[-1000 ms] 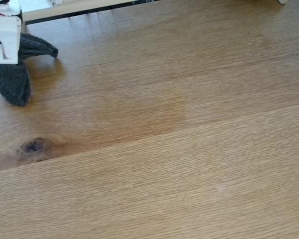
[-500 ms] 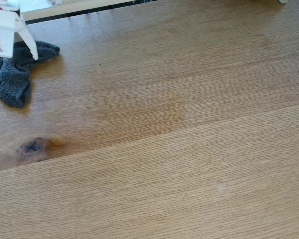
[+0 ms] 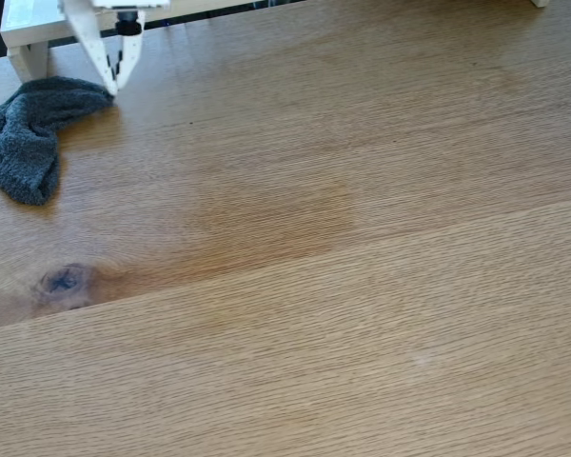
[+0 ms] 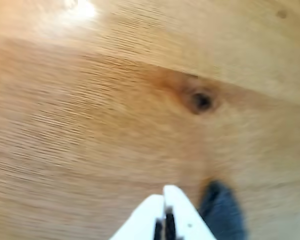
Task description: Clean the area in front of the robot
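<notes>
— Fixed view: where's the gripper (image 3: 114,84)?
— Near the tabletop's (image 3: 362,286) far-left corner, fingers together, holding nothing, tip beside the grey cloth (image 3: 29,133).
— Any writing?
— None legible.

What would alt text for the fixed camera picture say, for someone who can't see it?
A white robot gripper points down at the top left of a wide oak-grain tabletop, its tips shut at the edge of a crumpled dark grey cloth lying flat on the wood. A darker amber patch sits mid-table, with a dark knot at the left.
</notes>
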